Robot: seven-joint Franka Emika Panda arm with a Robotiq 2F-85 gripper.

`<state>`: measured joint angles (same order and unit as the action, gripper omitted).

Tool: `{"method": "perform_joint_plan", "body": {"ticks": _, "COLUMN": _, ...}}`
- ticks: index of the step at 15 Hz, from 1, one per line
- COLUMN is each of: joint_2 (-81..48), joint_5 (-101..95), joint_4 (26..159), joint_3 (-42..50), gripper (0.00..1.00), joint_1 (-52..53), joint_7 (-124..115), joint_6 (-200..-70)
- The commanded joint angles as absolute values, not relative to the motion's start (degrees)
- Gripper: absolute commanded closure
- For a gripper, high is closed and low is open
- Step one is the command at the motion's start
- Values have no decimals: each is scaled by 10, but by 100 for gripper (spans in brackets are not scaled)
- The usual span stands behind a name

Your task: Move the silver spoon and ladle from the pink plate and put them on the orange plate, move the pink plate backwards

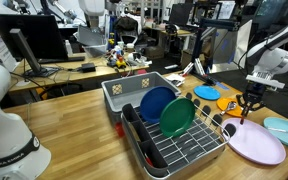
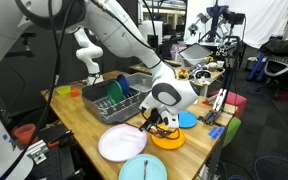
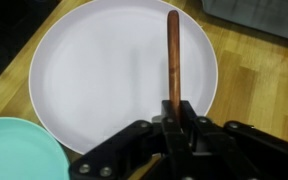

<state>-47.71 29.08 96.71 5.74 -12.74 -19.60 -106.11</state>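
— Pincer first; how do its black fingers stand?

— Pressed together on a slim, straight utensil handle; the stem is smooth and looks reddish-brown in the wrist view; its bowl end is hidden by the fingers, so I cannot tell whether this is the silver spoon or the ladle.

— What lies under it?

— The large round pale pink-lilac plate, flat and matte with a soft low rim; in the wrist view the handle stretches over the plate's right half, its tip close to the far rim; whether it touches the surface I cannot tell.

— And the plate's place on the table?

— It sits on the light wooden plank tabletop, at the near right in an exterior view; a round teal plate lies just right of it, and shows again at the near left of the wrist view; the gripper hangs over the pink plate's far edge.

— The round flat yellow-orange plate?

— Farther back and to the left, with a small light-blue plate behind it; in an exterior view the orange plate lies just beside the pink plate, partly behind the gripper.

— Anything else?

— A wire dish rack to the left holds a glossy blue plate and a green plate on edge; a grey plastic bin stands behind it.
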Motion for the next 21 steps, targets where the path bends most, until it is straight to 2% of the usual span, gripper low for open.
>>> {"method": "perform_joint_plan", "body": {"ticks": 1, "joint_2": -480, "joint_5": 291, "joint_4": 963, "joint_3": 59, "gripper": 89, "joint_1": -127, "joint_7": -196, "joint_6": -1057}}
{"method": "perform_joint_plan", "body": {"ticks": 5, "joint_2": -484, "joint_5": 291, "joint_4": 959, "joint_3": 59, "gripper": 89, "joint_1": -127, "joint_7": -196, "joint_6": -1056}}
{"method": "perform_joint_plan", "body": {"ticks": 6, "joint_2": -485, "joint_5": 291, "joint_4": 959, "joint_3": 59, "gripper": 97, "joint_1": -127, "joint_7": -196, "joint_6": -1055}}
{"method": "perform_joint_plan", "body": {"ticks": 21, "joint_2": -578, "joint_5": 297, "joint_4": 828, "joint_3": 52, "gripper": 97, "joint_1": -154, "joint_7": -208, "joint_6": -989}}
